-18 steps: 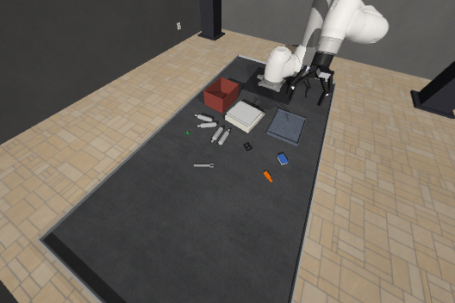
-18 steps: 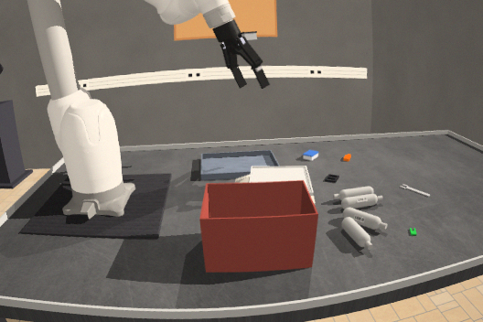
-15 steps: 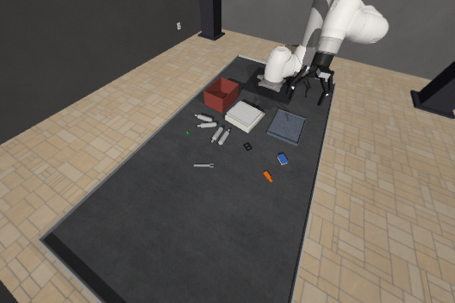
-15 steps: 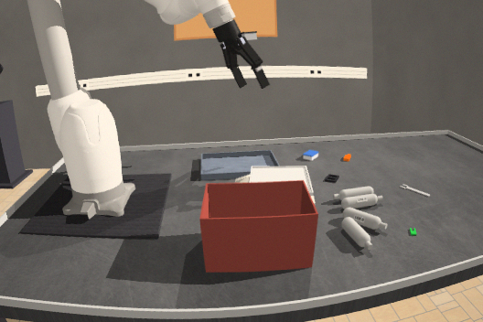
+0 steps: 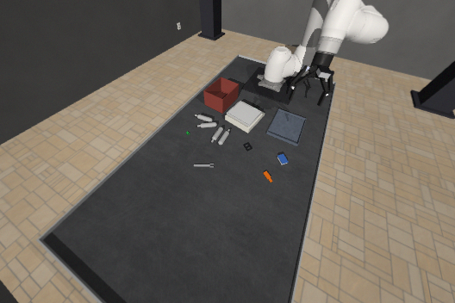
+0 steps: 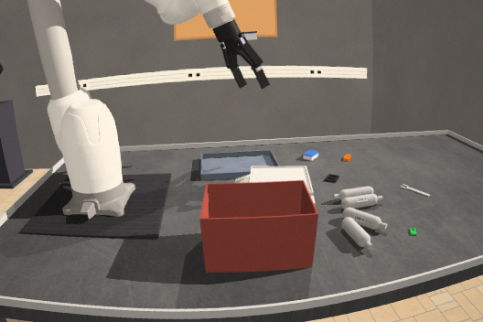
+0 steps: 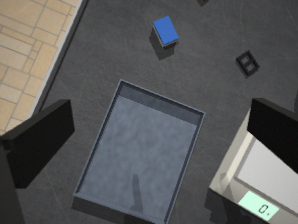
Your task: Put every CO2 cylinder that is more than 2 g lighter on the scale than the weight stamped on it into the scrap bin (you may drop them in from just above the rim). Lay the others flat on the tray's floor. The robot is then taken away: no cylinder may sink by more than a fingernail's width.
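Several silver CO2 cylinders (image 5: pixel 213 127) lie flat on the table beside the red scrap bin (image 5: pixel 221 94); in the exterior view the cylinders (image 6: pixel 360 211) lie right of the bin (image 6: pixel 259 225). The white scale (image 5: pixel 245 115) sits between the bin and the grey-blue tray (image 5: pixel 286 126). The tray (image 7: pixel 142 151) is empty in the wrist view, and the scale's display (image 7: pixel 259 205) reads zero. My gripper (image 6: pixel 250 78) is open and empty, high above the tray; it also shows in the top view (image 5: pixel 308 89).
A blue block (image 5: pixel 282 158), an orange block (image 5: pixel 268 176), a small black frame (image 5: pixel 247 146), a green bit (image 5: pixel 188 132) and a metal tool (image 5: pixel 203 165) lie on the table. The arm's base (image 6: pixel 93 188) stands on a dark mat behind the bin.
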Robot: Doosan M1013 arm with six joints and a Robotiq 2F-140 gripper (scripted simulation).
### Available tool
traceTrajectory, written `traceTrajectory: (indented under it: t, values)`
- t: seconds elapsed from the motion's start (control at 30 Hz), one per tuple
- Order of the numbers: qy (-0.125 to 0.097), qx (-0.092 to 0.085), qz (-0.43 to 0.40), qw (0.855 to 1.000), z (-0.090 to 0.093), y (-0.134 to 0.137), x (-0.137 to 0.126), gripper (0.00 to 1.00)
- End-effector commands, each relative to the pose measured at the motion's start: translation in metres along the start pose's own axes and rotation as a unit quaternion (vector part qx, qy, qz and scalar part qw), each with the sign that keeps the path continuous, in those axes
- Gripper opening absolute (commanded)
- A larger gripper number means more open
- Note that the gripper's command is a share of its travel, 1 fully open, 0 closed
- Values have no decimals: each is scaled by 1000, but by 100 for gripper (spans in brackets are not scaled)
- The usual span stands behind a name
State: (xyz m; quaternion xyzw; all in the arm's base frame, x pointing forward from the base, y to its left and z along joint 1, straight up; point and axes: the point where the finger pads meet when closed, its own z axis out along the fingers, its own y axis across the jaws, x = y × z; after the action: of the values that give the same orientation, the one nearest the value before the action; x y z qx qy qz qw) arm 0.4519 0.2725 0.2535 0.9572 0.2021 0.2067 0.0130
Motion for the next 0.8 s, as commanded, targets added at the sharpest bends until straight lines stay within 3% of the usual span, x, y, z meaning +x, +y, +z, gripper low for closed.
traceTrajectory:
  t: [0.0, 0.13, 0.3, 0.33, 0.37, 0.4, 0.43, 0.5, 0.53, 0.67, 0.77]
  values:
    - [-1, 0, 2, 1000, 0, 2, 0, 100]
    - [-24, -9, 27, 999, 10, 33, -4, 100]
    - [-98, -25, 112, 989, 29, 111, -25, 100]
    - [-98, -25, 112, 989, 32, 123, -28, 100]
    - [-115, -25, 133, 984, 34, 135, -34, 100]
    - [-115, -25, 133, 984, 37, 148, -37, 100]
    - [-132, -25, 154, 979, 38, 160, -43, 100]
    - [-132, -25, 154, 979, 38, 160, -43, 100]
    - [-147, -23, 175, 973, 43, 192, -56, 100]
    - [-183, -14, 228, 956, 46, 235, -81, 100]
    - [-198, -8, 252, 947, 48, 261, -97, 100]
